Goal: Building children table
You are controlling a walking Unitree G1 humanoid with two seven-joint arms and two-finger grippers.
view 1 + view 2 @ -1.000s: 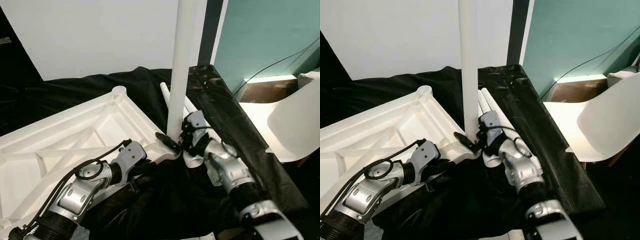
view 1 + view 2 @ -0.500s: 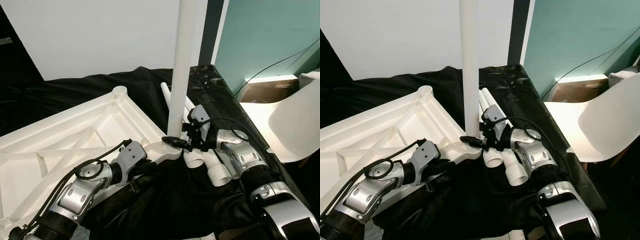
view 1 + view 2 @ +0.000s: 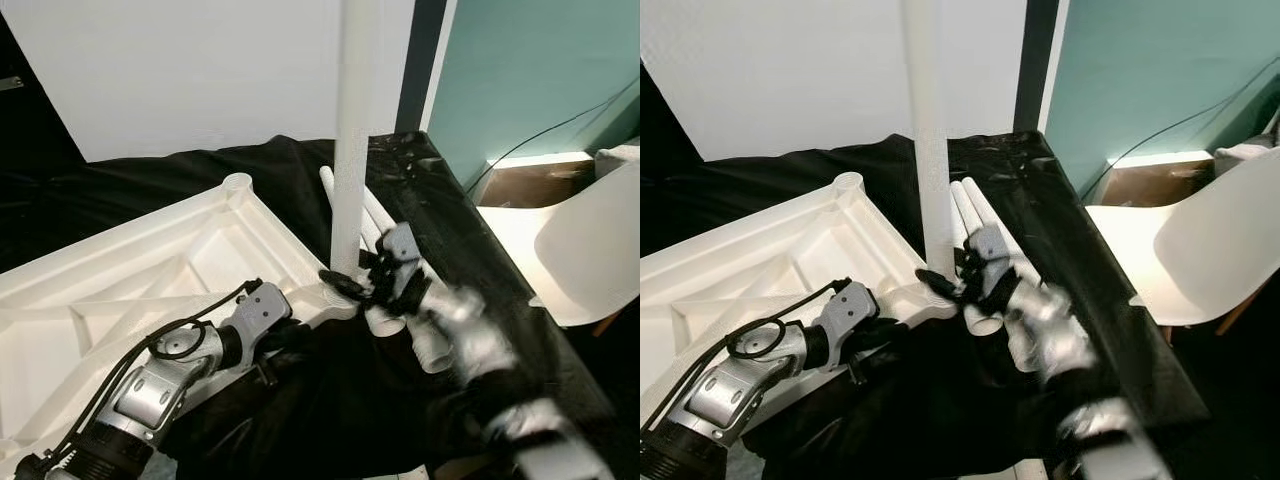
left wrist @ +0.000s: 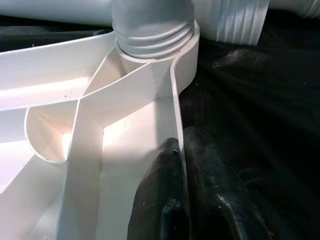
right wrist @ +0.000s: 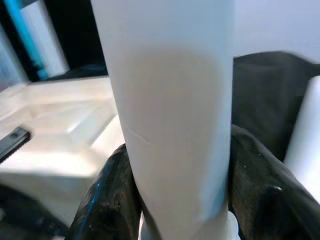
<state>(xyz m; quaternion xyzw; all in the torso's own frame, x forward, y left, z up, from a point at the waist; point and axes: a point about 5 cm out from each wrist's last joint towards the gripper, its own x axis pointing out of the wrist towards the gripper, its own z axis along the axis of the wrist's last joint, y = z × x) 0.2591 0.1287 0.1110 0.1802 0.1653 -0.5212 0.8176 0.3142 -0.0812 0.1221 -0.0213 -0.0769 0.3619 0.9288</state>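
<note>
Black fingers of the left tool (image 4: 182,200) are pinching the rim of the upturned white table panel (image 3: 150,285), which is lying on black cloth (image 3: 330,400). Beyond it, the right tool (image 5: 182,200) is gripping the upright white leg (image 3: 352,130) standing in the panel's corner socket (image 4: 155,37). Spare legs (image 3: 975,215) are lying just behind.

Right arm (image 3: 480,360) motion-blurred below upright table leg (image 3: 355,130). Leg top cut by picture edge. Upturned tabletop (image 3: 120,290) cut at left edge, near corner hidden behind left arm (image 3: 150,390).
</note>
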